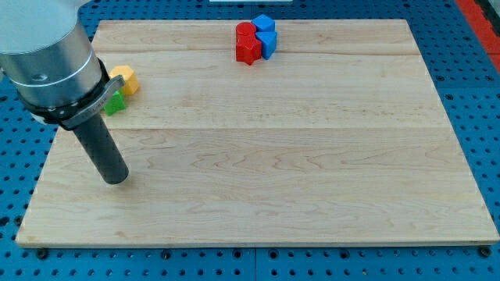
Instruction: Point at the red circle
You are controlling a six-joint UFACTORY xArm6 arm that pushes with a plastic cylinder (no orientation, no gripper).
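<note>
Pale wooden board (312, 156) on blue perforated table (469, 94).

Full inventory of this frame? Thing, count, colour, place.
red circle block: 1, red, top centre, touching the other red block
red star-like block: 1, red, just below the circle
blue blocks: 2, blue, right of the reds, shapes unclear
yellow block: 1, yellow, upper left
green block: 1, green, below the yellow, partly hidden
wooden board: 1, light wood, centre
blue pegboard table: 1, blue, around the board
my tip: 1, dark rod, left, far from the reds
</note>
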